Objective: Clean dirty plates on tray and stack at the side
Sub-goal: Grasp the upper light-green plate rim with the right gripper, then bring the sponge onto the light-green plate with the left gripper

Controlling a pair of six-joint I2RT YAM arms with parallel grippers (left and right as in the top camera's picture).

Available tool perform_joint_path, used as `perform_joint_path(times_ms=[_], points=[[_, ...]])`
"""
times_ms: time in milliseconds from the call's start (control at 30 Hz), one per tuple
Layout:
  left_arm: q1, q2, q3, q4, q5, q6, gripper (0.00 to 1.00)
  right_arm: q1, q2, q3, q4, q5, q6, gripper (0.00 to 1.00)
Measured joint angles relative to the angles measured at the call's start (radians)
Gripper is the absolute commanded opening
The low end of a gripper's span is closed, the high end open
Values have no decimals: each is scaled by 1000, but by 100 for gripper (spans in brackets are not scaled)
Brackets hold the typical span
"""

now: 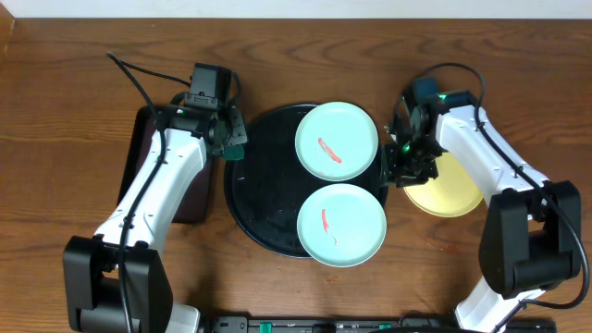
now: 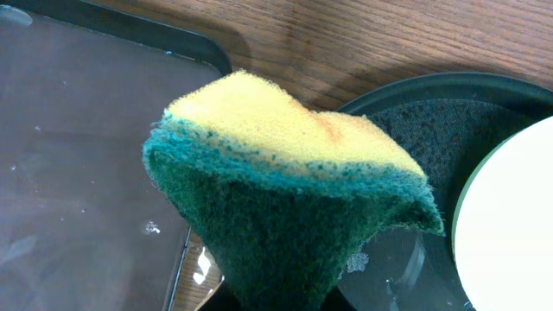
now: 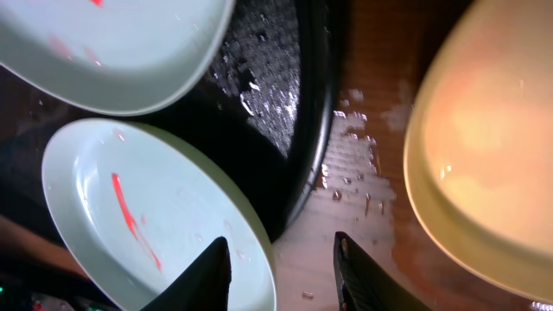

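Mint-green and each marked with a red smear (image 1: 330,150), the farther plate (image 1: 337,141) and the nearer plate (image 1: 340,225) lie on the tray (image 1: 252,199), not yet cleaned. The nearer plate appears to ride over the tray's raised rim on its right side, so it probably sits tilted rather than flat. The yellow plate (image 1: 455,192) lies off the tray on the table (image 1: 55,92), just to its right and partly under the right arm.

The right gripper (image 3: 281,275) hangs between the tray and the yellow plate, fingers parted with nothing gripped between them; one finger (image 3: 212,269) sits over the edge of a mint plate. The left gripper (image 1: 228,141) is clamped on a sponge (image 2: 285,173), pinched at one edge so it folds, at the tray's left rim beside the rectangular tray (image 2: 86,155).

A plate perched on the rim may rock or skid off once the sponge presses on it. The folded sponge may drag the smear about instead of lifting it. A sideways move by the right finger could knock the mint plate. Water drops (image 3: 350,164) beside the yellow plate may let it slide when another plate is stacked on it.
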Motion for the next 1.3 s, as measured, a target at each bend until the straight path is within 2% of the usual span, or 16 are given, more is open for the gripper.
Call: perform_joint_path(times_ms=[200,300,400,533,633,767,867,1300], points=[[0,0,0,0,0,0,8,1,1,0,240,55,1,46],[0,1,0,0,0,0,8,0,13,1,414,92,-2,46],[0,2,0,0,0,0,8,0,45,11,494,102,-15,44],[0,3,0,2,0,0,8,0,126,57,506,109,-55,41],[0,3,0,4,0,0,8,0,196,116,503,111,-89,34],[0,3,0,3,0,0,8,1,239,170,499,107,-105,18],[0,3,0,3,0,0,8,3,241,199,499,106,-116,1],[0,3,0,4,0,0,8,34,242,235,396,47,-99,1]])
